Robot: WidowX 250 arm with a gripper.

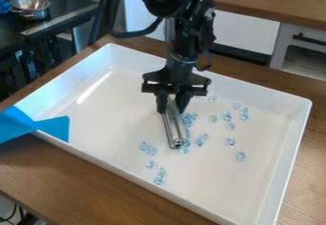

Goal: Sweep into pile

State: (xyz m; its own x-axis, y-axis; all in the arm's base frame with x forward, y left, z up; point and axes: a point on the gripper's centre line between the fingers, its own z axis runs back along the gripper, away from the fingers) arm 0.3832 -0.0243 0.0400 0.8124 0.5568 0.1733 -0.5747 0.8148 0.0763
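Wooden worktop [83, 171] bearing a large, white, shallow tray [121, 119], set obliquely; a piece of blue material [51, 126] overlies its left edge. A steel pot [30, 7] stands on a dark surface at upper left. The hand [172, 109] hangs over the upper middle of the tray, its two black fingers parted only by the width of a metal bar [170, 127], whose upper end is gripped between them. The bar slants downward, its lower end at or near the tray floor; actual contact cannot be determined. Clear, pale-blue beads [229, 142] lie scattered on the tray floor: several close along the bar's right side, others farther right, and a loose string of them below and to its left.
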